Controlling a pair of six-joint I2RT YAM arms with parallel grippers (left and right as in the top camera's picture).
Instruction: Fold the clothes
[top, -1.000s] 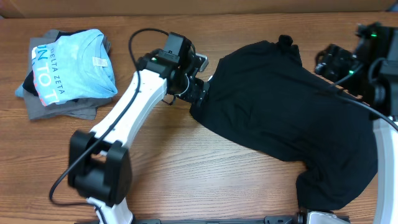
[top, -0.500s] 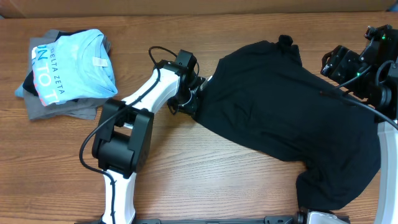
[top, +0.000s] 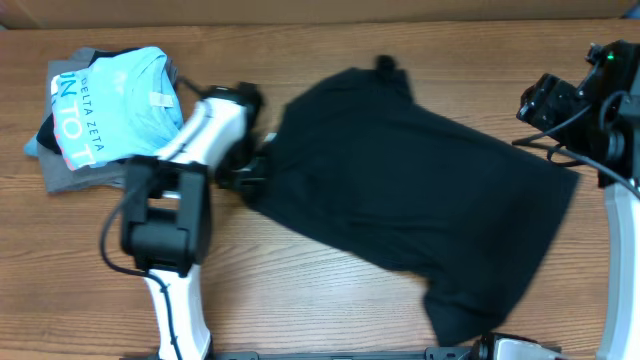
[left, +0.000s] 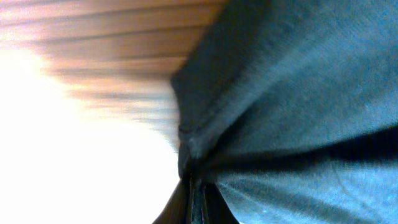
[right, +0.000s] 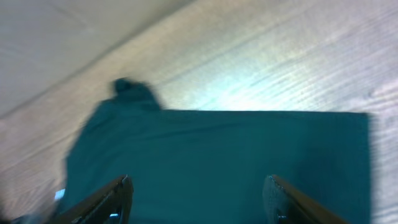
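Note:
A black shirt lies spread across the middle of the wooden table, with a narrow part trailing toward the front edge. My left gripper is shut on the shirt's left edge. In the left wrist view its jaws pinch a bunched fold of the dark cloth just above the wood. My right gripper hovers at the shirt's far right corner. Its fingers stand wide apart over the cloth, with nothing between them.
A stack of folded clothes, a light blue printed shirt on top, sits at the back left, close to my left arm. A cardboard wall runs along the table's far edge. Black cables hang from both arms.
My left gripper has shut on the shirt's left edge and pulled it leftward. The whole shirt has slid left with it. My right arm has barely moved.

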